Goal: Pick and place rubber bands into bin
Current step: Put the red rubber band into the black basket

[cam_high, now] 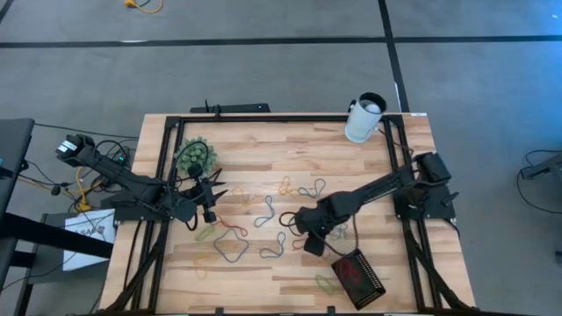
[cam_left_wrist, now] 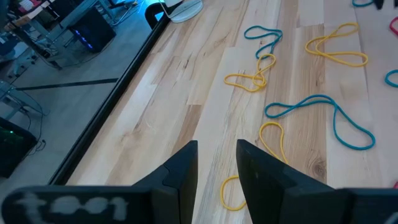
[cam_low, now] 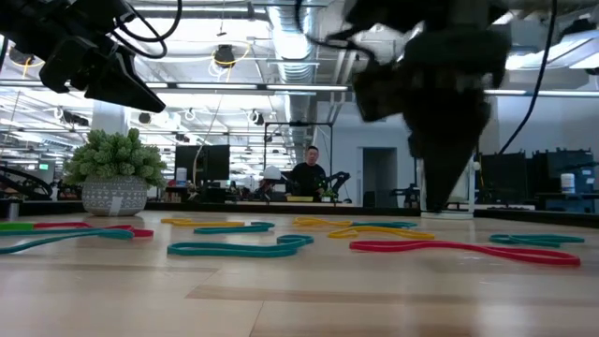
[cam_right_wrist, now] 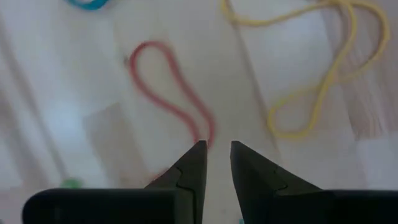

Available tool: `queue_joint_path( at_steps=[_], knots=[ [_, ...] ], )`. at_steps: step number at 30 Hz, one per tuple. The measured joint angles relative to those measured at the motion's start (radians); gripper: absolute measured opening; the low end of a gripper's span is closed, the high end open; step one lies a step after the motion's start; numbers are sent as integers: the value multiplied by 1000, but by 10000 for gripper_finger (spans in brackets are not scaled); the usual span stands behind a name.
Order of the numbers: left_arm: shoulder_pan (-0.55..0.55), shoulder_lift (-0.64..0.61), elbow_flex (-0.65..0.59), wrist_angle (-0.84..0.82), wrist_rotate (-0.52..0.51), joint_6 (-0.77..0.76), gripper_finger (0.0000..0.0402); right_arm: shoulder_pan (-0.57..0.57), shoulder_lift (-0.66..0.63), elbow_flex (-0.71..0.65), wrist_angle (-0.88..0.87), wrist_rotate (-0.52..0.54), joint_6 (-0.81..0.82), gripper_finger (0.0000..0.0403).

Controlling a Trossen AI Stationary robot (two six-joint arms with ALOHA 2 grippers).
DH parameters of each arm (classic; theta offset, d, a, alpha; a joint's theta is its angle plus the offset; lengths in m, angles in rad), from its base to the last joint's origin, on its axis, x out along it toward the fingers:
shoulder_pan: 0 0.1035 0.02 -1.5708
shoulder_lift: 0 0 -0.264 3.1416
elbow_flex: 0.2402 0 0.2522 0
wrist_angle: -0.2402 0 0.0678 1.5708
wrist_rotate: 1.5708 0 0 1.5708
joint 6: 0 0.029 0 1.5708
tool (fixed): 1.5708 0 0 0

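We're seeing thin floppy rubber bands [cam_high: 230,251] lying scattered over the pale wood table [cam_high: 263,158]. The right gripper [cam_right_wrist: 216,152] is hanging just over a looped red band [cam_right_wrist: 171,93], fingers slightly apart with nothing between them. The left gripper [cam_left_wrist: 216,155] is sitting narrowly parted over a yellow loop [cam_left_wrist: 273,140]. Only the overhead view is catching the ribbed black bin [cam_high: 358,277], just beside the right fingers.

Two black jointed arms [cam_high: 123,180] — loose cables, tapered matte pincer fingers [cam_right_wrist: 186,171].
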Motion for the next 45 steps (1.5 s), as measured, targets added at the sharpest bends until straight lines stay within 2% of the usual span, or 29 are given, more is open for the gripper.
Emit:
queue_joint_path(
  at_steps=[6, 10, 20, 25, 37, 42, 45],
  knots=[
    [0, 0, 0, -1, 4, 0, 101, -12, 56, 2, -1, -96, -2, 67],
    [0, 0, 0, 0, 7, -1, 101, 3, 61, 2, 6, -107, -2, 67],
    [0, 0, 0, 2, 7, -3, 101, 10, 61, 2, 10, -58, 32, 67],
    [0, 0, 0, 2, 7, -3, 101, 27, 61, 2, 10, 1, 59, 67],
    [0, 0, 0, 1, 8, -12, 101, 68, 80, 5, 33, 38, 134, 67],
    [0, 0, 0, 1, 8, -14, 101, 78, 122, 10, 24, 138, 191, 50],
    [0, 0, 0, 1, 8, -17, 101, 82, 124, 11, 12, 141, 203, 30]
  ],
)
